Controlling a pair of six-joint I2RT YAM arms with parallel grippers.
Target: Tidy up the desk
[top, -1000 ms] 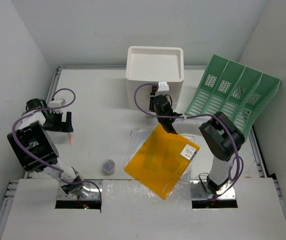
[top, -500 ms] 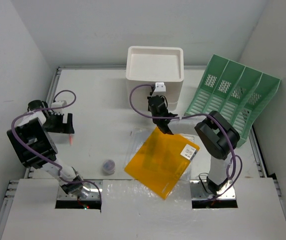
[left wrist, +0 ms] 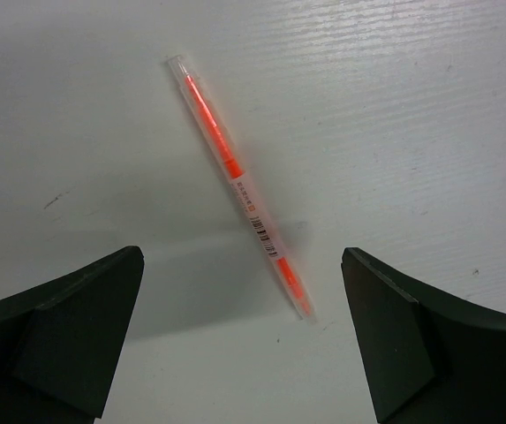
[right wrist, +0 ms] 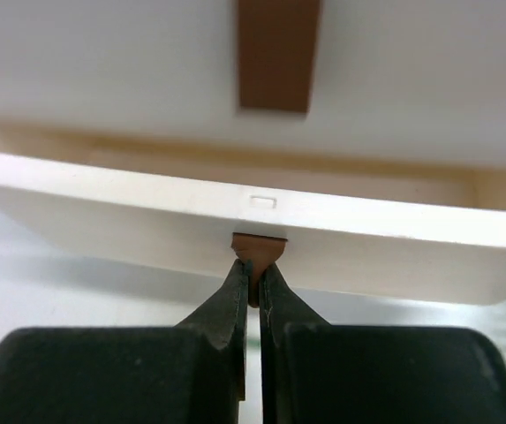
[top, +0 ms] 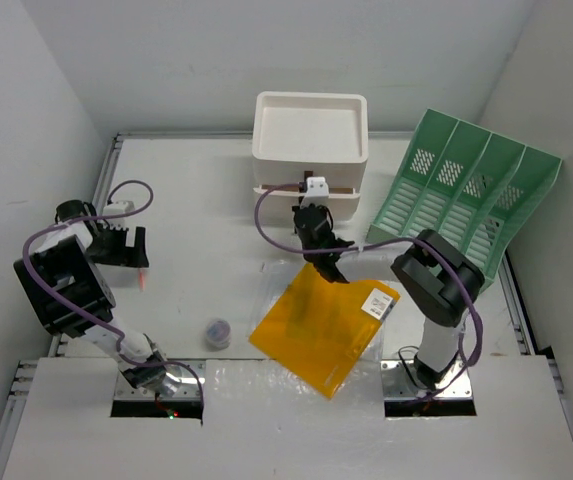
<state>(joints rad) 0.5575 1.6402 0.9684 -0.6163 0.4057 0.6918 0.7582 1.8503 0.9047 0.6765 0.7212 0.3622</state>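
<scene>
Two jobs are sitting half-set on the desk (top: 196, 200), which is filling the middle of the top view under both arms. At 12 o'clock the right gripper (right wrist: 253, 269) is pinching its fingers tight on the brown tab (right wrist: 259, 243) of the lower drawer (right wrist: 367, 247) of the box (top: 310, 130). That drawer is sitting a little way out, with a gap showing above its front. At 9 o'clock the left gripper (left wrist: 242, 296) is hovering with jaws spread wide over an orange pen (left wrist: 235, 168), which is lying flat and slantwise, touching neither finger. An orange folder (top: 321, 325) is lying at 5 o'clock and a small dark round thing (top: 218, 331) at 7 o'clock. The green rack (top: 466, 190) is leaning at 2 o'clock.

Opening the drawer seems to be the step in hand, likely so loose items can go inside. Next it is calling for a straight, level pull toward 6 o'clock with the pinch held firm, since the thin tab looks easy to lose. For the pen, the left arm is needing a descent, perhaps a slight wrist turn, then a close across the barrel.
</scene>
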